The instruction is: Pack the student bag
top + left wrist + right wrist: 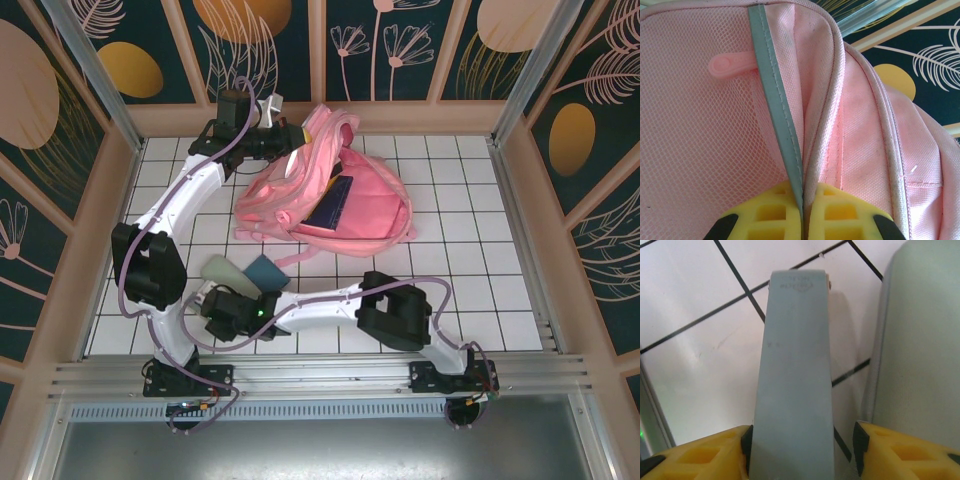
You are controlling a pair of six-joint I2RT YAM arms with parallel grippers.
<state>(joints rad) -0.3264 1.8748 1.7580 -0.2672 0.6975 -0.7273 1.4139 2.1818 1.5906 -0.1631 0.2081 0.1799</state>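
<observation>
On table (480,290), book (330,205) in student bag (375,215); flat item (222,270) nearer, leftward.

White-tiled bench (480,290), dark grout lines, wooden rim on left, far and right edges. Aluminium rail (330,375) along near edge. Pale green flat piece (222,268) on tiles toward near-left corner. Teal-blue flat piece (266,270) just beside it, on side nearer bench middle. Right wrist view: pale grey-green piece (794,380) long and narrow, embossed mark at far end, shadow on tiles; pale green flat piece (920,340) alongside. Dark teal wall panels (400,40), leaf and flower prints, orange discs.
</observation>
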